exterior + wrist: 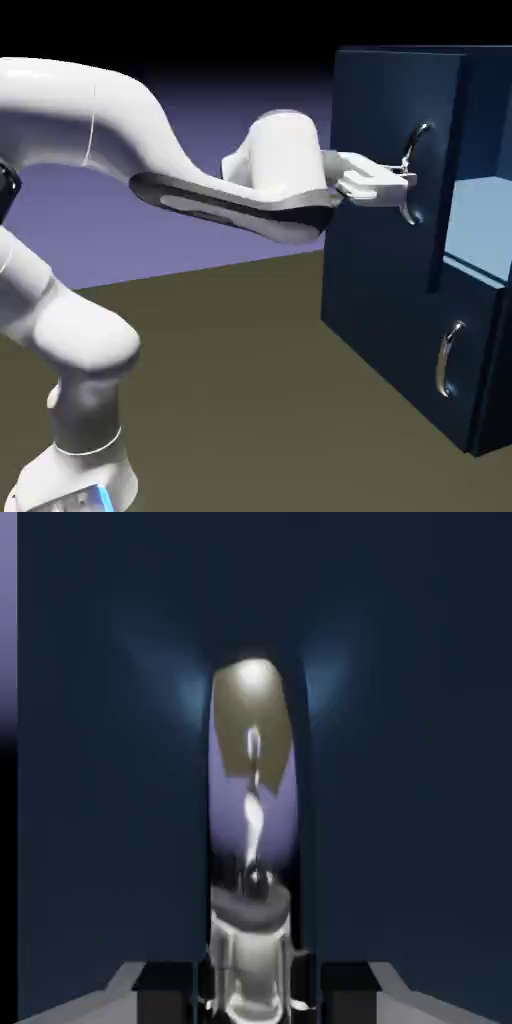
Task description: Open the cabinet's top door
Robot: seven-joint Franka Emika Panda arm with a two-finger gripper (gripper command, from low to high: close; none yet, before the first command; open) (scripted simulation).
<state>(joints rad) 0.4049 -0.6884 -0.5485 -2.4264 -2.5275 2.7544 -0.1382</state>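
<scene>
Where two curved, polished silver handles mark the boxy navy-blue cabinet (385,290), the white two-finger gripper (408,178) is closed on the upper one (415,215).
The flat dark-blue top door (375,120) stands slightly open.

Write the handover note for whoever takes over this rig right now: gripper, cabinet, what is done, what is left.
Gripper: shut on the top door's handle, the fingertips on either side of it.
Cabinet: at the exterior view's right. Its top door stands slightly ajar, with lighter blue interior showing beside it. The lower panel, with its own smaller handle, looks shut.
Done: handle gripped, door off its frame.
Left: swing the top door wider; leave the lower panel alone.
</scene>
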